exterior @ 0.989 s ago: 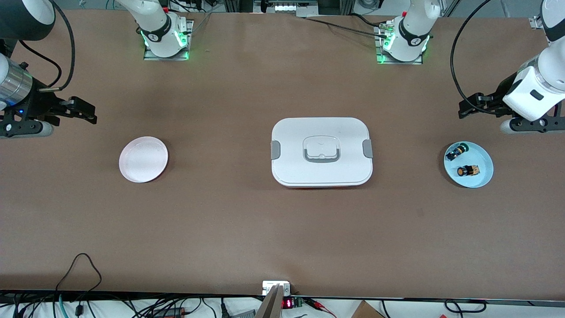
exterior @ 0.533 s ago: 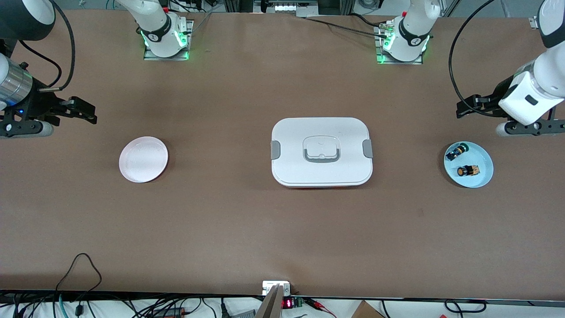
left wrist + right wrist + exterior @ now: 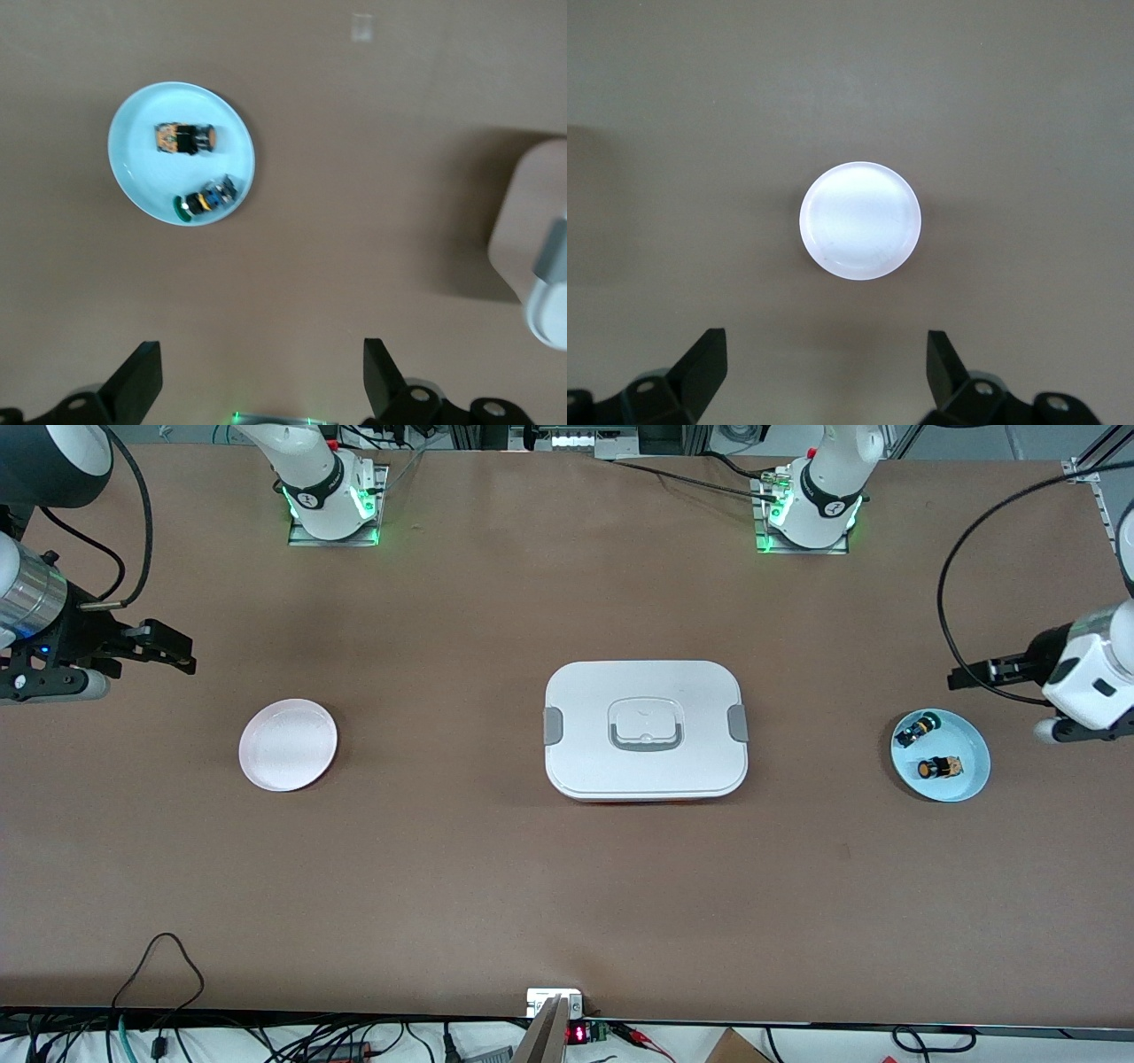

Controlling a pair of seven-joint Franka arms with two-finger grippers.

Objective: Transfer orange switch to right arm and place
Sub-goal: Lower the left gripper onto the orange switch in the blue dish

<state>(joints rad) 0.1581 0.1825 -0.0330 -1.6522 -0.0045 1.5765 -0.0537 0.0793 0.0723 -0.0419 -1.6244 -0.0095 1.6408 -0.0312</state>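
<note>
The orange switch [image 3: 939, 767] lies on its side on a light blue plate [image 3: 972, 778] toward the left arm's end of the table. It also shows in the left wrist view [image 3: 186, 139] on the blue plate [image 3: 133, 168]. My left gripper [image 3: 964, 676] is open and empty, up over bare table beside that plate; its wrist view shows it [image 3: 261, 356] with the jaws wide apart. My right gripper [image 3: 177, 653] is open and empty, waiting over the table's right-arm end; its wrist view shows it [image 3: 824, 347].
A green-capped black switch [image 3: 915, 729] lies on the blue plate beside the orange one. A white lidded box [image 3: 645, 729] stands mid-table. A pale round plate [image 3: 288, 744] lies toward the right arm's end, seen in the right wrist view [image 3: 860, 220].
My left arm has swung toward its end of the table, and its gripper now sits closer beside the blue plate. The right arm and the objects have not moved.
</note>
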